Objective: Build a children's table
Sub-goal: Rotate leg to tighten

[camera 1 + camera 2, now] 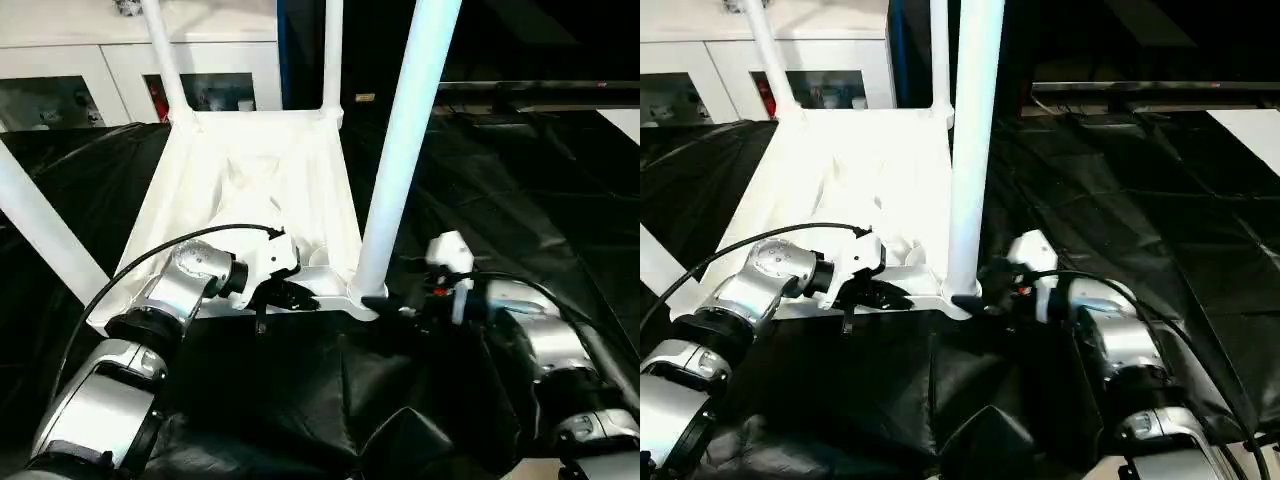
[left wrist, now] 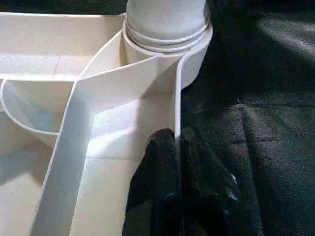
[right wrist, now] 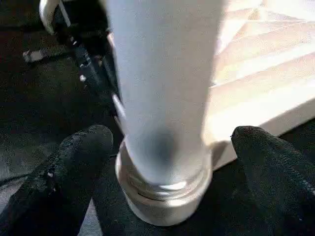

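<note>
White plastic, smooth and shiny: the tabletop (image 1: 250,190) lies upside down on a black cloth (image 1: 520,190), ribbed underside up, with four legs standing in its corner sockets. Taking the tabletop's middle as the clock centre in the head views, the far legs (image 1: 165,60) rise at about eleven and one o'clock, a near leg (image 1: 40,235) leans off at eight, and the leg (image 1: 405,140) by the grippers stands at five.

The left gripper (image 2: 177,162) is pinched shut on the thin near rim (image 2: 176,105) of the tabletop, one black finger on each side, just beside that five o'clock socket (image 2: 194,54). The right gripper (image 3: 170,147) stands wide open around the base of the same leg, its two black fingers (image 3: 78,157) apart from the tube on either side and not touching it.

I judge the pieces light and fairly stiff, though the thin rim and hollow tubes would flex under a hard squeeze. The glossy surface looks slippery, and the taper means a grip high on a leg could slide. The best hold on a leg is low, near the collar where it meets the socket; on the top, the rim or a rib close to a corner. With all legs seated, the table looks nearly built, likely only needing turning over
</note>
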`<state>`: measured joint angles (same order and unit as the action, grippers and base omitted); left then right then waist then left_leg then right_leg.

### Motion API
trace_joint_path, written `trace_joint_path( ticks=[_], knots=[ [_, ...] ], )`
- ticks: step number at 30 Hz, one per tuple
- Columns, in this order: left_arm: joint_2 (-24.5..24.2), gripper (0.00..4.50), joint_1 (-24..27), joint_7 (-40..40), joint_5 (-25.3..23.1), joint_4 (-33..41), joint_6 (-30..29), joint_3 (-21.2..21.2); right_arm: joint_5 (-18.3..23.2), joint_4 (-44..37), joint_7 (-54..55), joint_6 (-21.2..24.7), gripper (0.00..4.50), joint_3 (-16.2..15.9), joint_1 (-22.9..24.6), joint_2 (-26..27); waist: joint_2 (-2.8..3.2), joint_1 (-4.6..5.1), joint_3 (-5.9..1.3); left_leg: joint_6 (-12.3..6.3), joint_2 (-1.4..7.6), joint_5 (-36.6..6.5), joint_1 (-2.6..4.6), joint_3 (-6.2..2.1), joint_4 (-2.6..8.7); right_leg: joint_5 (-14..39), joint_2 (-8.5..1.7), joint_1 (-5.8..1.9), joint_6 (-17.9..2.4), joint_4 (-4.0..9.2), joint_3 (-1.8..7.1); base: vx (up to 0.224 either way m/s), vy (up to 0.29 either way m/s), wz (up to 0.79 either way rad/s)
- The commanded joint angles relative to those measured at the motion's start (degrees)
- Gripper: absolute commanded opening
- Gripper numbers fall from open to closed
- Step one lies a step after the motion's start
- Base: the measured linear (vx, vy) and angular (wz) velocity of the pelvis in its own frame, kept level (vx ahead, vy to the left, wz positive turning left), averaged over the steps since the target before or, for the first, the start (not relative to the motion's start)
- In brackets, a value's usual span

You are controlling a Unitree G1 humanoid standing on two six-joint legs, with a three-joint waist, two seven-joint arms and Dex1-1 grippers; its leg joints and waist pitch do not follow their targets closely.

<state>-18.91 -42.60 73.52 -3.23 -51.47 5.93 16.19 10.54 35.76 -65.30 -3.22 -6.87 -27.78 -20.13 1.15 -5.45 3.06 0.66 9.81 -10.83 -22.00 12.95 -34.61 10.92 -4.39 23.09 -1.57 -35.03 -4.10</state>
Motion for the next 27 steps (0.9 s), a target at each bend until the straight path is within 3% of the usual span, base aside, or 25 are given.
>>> trace_joint_path(
  ticks=[1, 5, 6, 10, 11, 15, 21, 24, 25, 27],
  knots=[
    [1.71, 0.00, 1.98, 0.89, 1.67, -0.22, -0.01, -0.56, -1.35, 0.72, 0.56, -1.58, 4.42, -0.60, -1.26, 0.45, -0.53, -0.19, -3.98, -3.49, 4.32, -9.08, 1.34, -2.59, 3.79, 9.55, -5.42, -2.76, -13.57, 4.01, 3.00, 0.000, 0.000, 0.00],
    [1.61, 0.00, 2.10, 0.62, 1.39, -0.15, 0.11, -0.48, -2.01, 2.17, 1.16, -2.21, 4.42, -1.04, -2.39, 1.49, -0.58, -0.14, -4.06, -3.76, 4.32, -8.66, 1.33, -2.57, 3.77, 8.67, -5.33, -2.73, -13.77, 3.84, 2.97, 0.000, 0.000, 0.00],
    [1.62, 0.00, 2.12, 0.60, 1.37, -0.10, 0.10, -0.49, -2.15, 2.54, 1.31, -2.33, 4.15, -1.04, -2.62, 1.64, -0.46, -0.17, -4.07, -3.78, 4.36, -8.48, 1.36, -2.57, 3.78, 8.51, -5.35, -2.69, -13.86, 3.84, 2.97, 0.000, 0.000, 0.00],
    [1.64, 0.00, 2.05, 0.34, 1.23, -0.11, 0.22, -0.52, -1.65, 3.84, 1.68, -2.26, 4.01, -0.58, -3.58, 2.26, -0.58, -0.11, -4.06, -3.88, 4.36, -8.57, 1.34, -2.55, 3.80, 8.25, -5.30, -2.73, -13.95, 3.75, 2.97, 0.000, 0.000, 0.00],
    [1.65, 0.00, 2.03, 0.29, 1.22, -0.15, 0.23, -0.54, -1.59, 3.93, 1.64, -2.23, 3.73, -0.57, -3.64, 2.26, -0.56, -0.14, -4.07, -3.90, 4.33, -8.48, 1.34, -2.54, 3.77, 8.13, -5.33, -2.76, -13.98, 3.77, 2.99, 0.000, 0.000, 0.00],
    [1.59, 0.00, 2.05, 0.03, 1.02, -0.26, 0.27, -0.66, -2.05, 4.71, 1.00, -2.74, 3.58, -0.67, -3.77, 2.22, -0.50, -0.18, -4.03, -3.96, 4.36, -8.65, 1.32, -2.57, 3.79, 8.59, -5.36, -2.74, -13.79, 3.81, 2.98, 0.000, 0.000, 0.00],
    [1.70, 0.00, 2.03, -1.09, 1.04, -0.19, 0.39, -1.24, -2.75, 5.47, 0.94, -3.78, 2.99, -1.08, -3.43, 2.44, -0.41, -0.17, -4.00, -3.74, 4.38, -9.03, 1.34, -2.59, 3.83, 9.25, -5.38, -2.71, -13.70, 3.89, 2.99, 0.000, 0.000, 0.00],
    [2.33, 0.00, 1.75, -3.85, 0.62, -0.77, 0.31, -1.61, -3.38, 5.80, 2.45, -3.61, 2.72, -1.20, -2.97, 2.68, -0.44, -0.08, -3.93, -3.39, 4.37, -9.74, 1.42, -2.57, 3.88, 9.95, -5.34, -2.65, -13.60, 4.10, 3.02, 0.000, 0.000, 0.00],
    [3.35, 0.00, 0.86, -8.64, -0.80, -2.21, -0.88, -1.57, -4.17, 7.20, 6.35, -3.23, 2.54, -0.59, -2.69, 3.34, -0.39, -0.06, -3.92, -3.21, 4.39, -9.71, 1.44, -2.60, 3.89, 10.03, -5.38, -2.61, -13.51, 4.08, 3.05, 0.000, 0.000, 0.00],
    [4.82, 0.00, 0.13, -12.81, -1.49, -3.30, -1.50, -1.85, -5.06, 8.94, 11.21, -3.00, 2.36, 0.22, -2.41, 4.26, -0.61, 0.24, -3.60, -2.33, 4.14, -11.85, 1.73, -2.64, 4.02, 14.85, -5.45, -2.40, -12.66, 4.77, 3.07, 0.000, 0.000, 0.00]
  ],
)
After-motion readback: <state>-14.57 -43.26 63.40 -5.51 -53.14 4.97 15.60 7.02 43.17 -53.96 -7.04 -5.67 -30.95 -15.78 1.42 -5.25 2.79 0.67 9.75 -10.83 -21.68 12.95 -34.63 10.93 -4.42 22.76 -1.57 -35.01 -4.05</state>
